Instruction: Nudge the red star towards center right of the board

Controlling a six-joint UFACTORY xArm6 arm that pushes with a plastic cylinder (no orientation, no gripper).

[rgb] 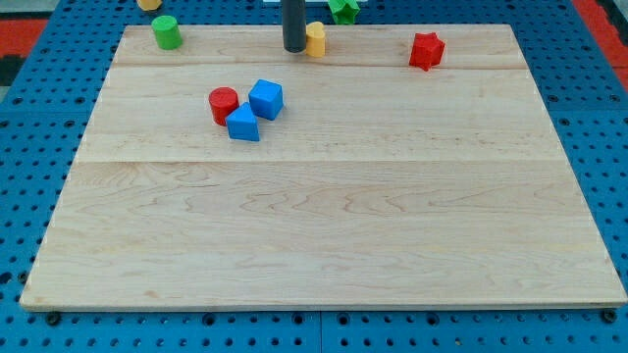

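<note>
Camera view, single frame. Wooden board point(324, 226) lies on a blue perforated counter point(29, 98).

My tip point(293, 49) is at the view's top, just inside the board's top edge, a little left of centre. The arm ends in a bare rod with no fingers, so there is nothing to be clenched or released and nothing is grasped.

Block count, placed from my tip:
- Yellow: 2. One yellow block point(315, 38), heart-shaped, just to the view's right of my tip, touching or nearly touching; I cannot tell which. A second yellow block point(149, 4) is far to the view's left, cut by the top edge of the view; shape unclear.
- Green: 2. Green cylinder point(166, 31) well to the view's left of my tip, near the board's top left corner. Green star-like block point(343, 9) up and to the right of my tip, beyond the board's top edge, partly cropped.
- Red: 2. Red star point(426, 51), the task block, well apart from my tip to the view's right, about level with it, close to the board's top edge. Red cylinder point(224, 104) below and left of my tip.
- Blue: 2. Blue cube point(266, 99) below my tip, slightly left. Blue wedge-like block point(242, 125) just below it.

Red cylinder and the two blue blocks form one tight cluster, touching or almost so.
</note>
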